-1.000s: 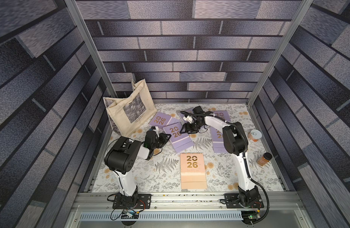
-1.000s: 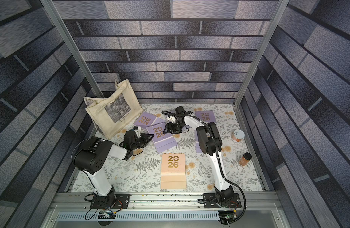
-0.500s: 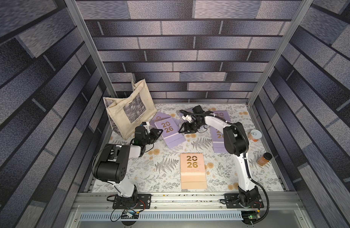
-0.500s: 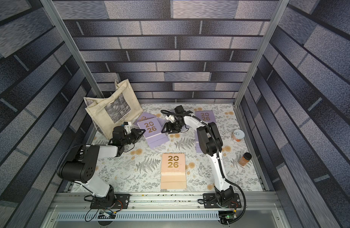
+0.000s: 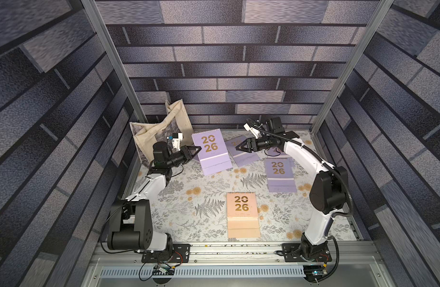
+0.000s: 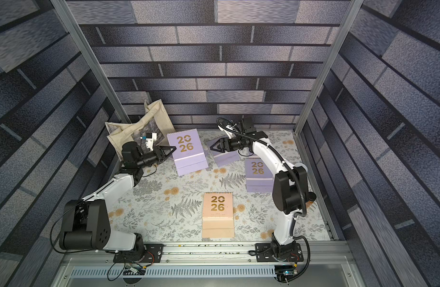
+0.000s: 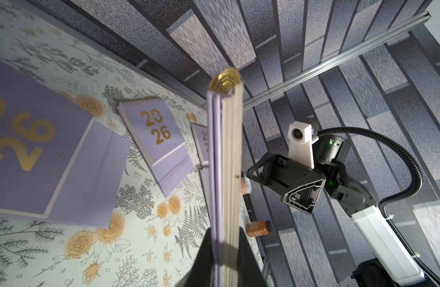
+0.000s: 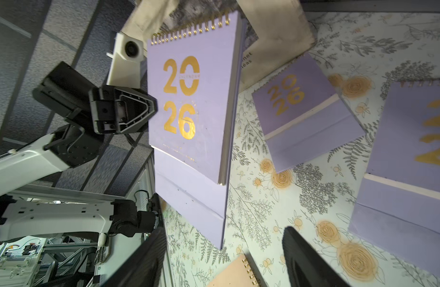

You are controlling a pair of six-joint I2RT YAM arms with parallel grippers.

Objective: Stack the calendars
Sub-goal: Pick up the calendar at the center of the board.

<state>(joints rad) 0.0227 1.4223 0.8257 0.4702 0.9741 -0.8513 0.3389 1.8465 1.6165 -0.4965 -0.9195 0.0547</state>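
My left gripper (image 5: 198, 149) is shut on the left edge of a lilac calendar (image 5: 212, 151) and holds it tilted up above the table at the back left. In the left wrist view that calendar (image 7: 225, 161) stands edge-on between the fingers (image 7: 248, 258). My right gripper (image 5: 239, 147) hangs open and empty just right of it, over a second lilac calendar (image 5: 243, 155). Another lilac calendar (image 5: 280, 174) lies at the right, and one more (image 5: 276, 150) is partly hidden under the right arm. The peach calendar (image 5: 242, 213) lies front centre.
A beige tote bag (image 5: 161, 126) leans in the back left corner, right behind the left gripper. A brown bottle (image 7: 260, 228) and a small white round thing (image 7: 246, 185) stand near the right wall. Metal posts and panel walls enclose the floral table (image 5: 201, 203).
The left gripper carried its lilac calendar from the table's middle toward the back left and lifted it up. The right gripper rose a lot and its jaws widened slightly.
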